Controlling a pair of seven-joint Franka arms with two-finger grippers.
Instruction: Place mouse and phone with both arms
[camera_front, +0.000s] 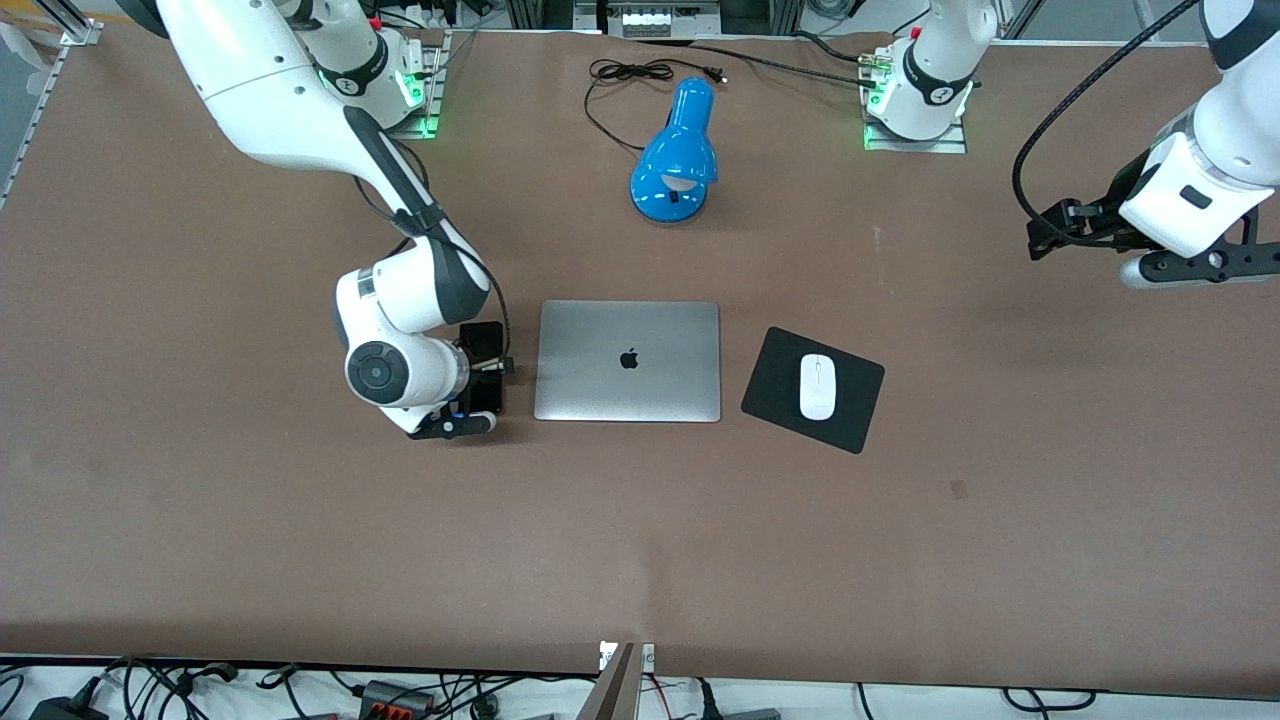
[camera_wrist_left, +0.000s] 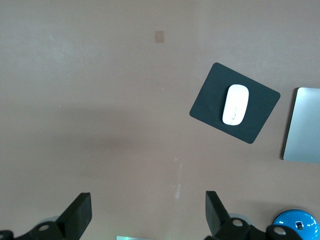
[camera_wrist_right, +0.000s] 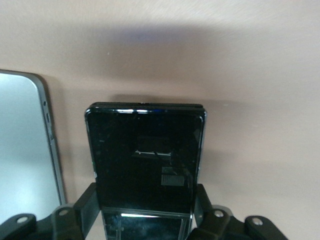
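The black phone (camera_front: 483, 343) is in my right gripper (camera_front: 480, 385), low over the table beside the closed silver laptop (camera_front: 628, 360), on the side toward the right arm's end. In the right wrist view the phone (camera_wrist_right: 145, 155) lies between the fingers (camera_wrist_right: 86, 202), which press on its two long edges; the gripper (camera_wrist_right: 145, 195) is shut on it. The white mouse (camera_front: 817, 386) lies on the black mouse pad (camera_front: 775, 385). My left gripper (camera_front: 1048, 235) hangs high over the left arm's end of the table, open and empty (camera_wrist_left: 147, 200). The left wrist view shows the mouse (camera_wrist_left: 235, 104) farther off.
A blue desk lamp (camera_front: 677, 150) with a black cord lies farther from the front camera than the laptop. The mouse pad (camera_wrist_left: 210, 100) is beside the laptop (camera_wrist_left: 302, 125) toward the left arm's end. The laptop's edge (camera_wrist_right: 22, 150) runs close alongside the phone.
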